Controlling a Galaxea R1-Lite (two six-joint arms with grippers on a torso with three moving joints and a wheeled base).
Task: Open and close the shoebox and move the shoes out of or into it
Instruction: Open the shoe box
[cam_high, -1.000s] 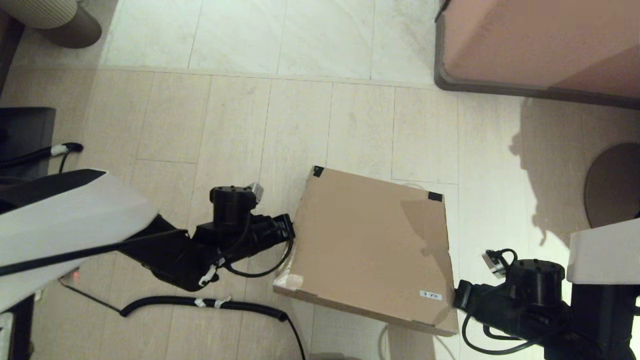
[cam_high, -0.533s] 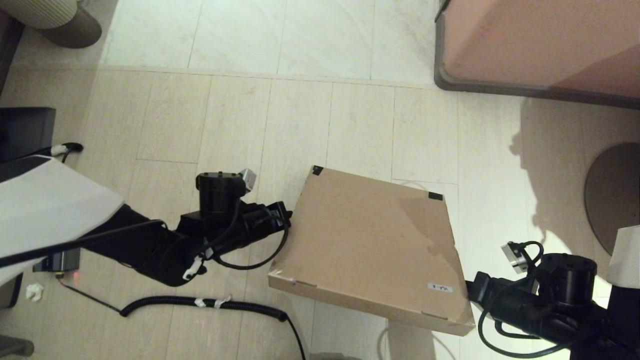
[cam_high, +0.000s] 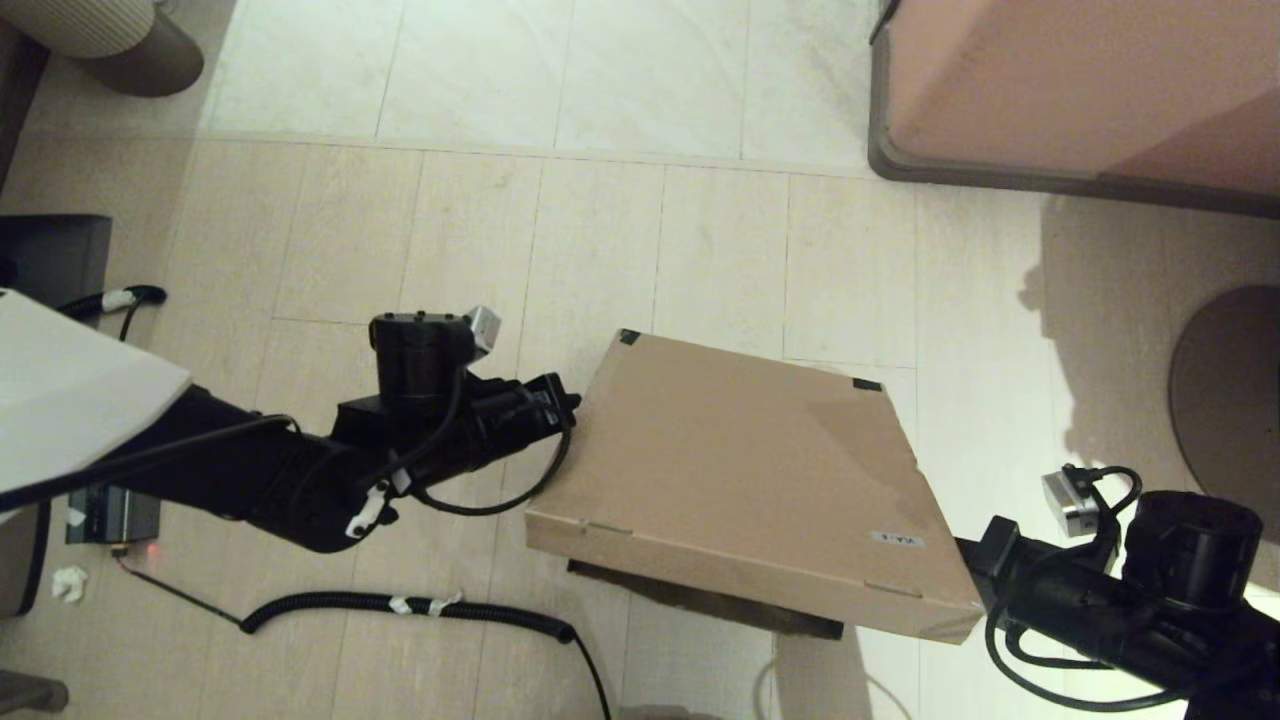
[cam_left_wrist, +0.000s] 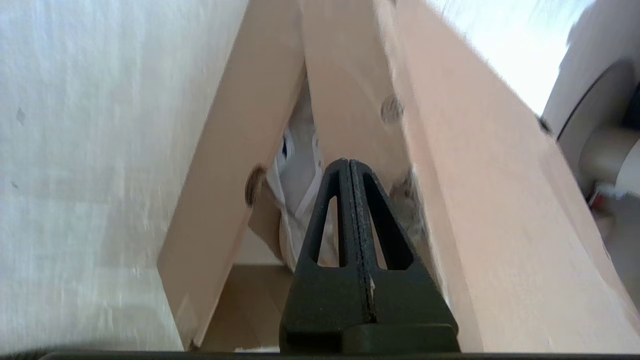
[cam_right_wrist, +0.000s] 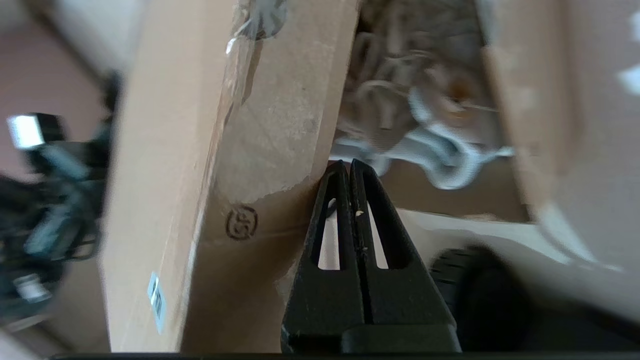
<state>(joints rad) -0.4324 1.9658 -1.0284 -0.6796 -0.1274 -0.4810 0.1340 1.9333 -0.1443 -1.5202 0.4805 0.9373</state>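
The brown cardboard shoebox (cam_high: 740, 470) lies on the floor with its lid tilted up at the near edge; the base (cam_high: 700, 597) shows dark under it. My left gripper (cam_high: 572, 405) is shut, its tip under the lid's left edge. My right gripper (cam_high: 975, 560), also shut, is wedged under the lid's near right corner by the white label (cam_high: 903, 540). In the left wrist view the shut gripper (cam_left_wrist: 348, 162) sits in the gap between lid (cam_left_wrist: 460, 165) and base wall (cam_left_wrist: 235, 150), a white shoe (cam_left_wrist: 300, 170) beyond. The right wrist view shows the shut gripper (cam_right_wrist: 348, 162) against the lid (cam_right_wrist: 200, 150), with laced shoes (cam_right_wrist: 440, 150) inside.
A pinkish-brown furniture block (cam_high: 1080, 90) with a grey base stands at the far right. A black coiled cable (cam_high: 400, 605) runs over the floor near the box's left. A round brown base (cam_high: 1230, 370) is on the right, a ribbed beige object (cam_high: 90, 40) at far left.
Both shut grippers have risen and the lid's near edge has come up with them, opening a gap over the base. The right gripper has shifted right.
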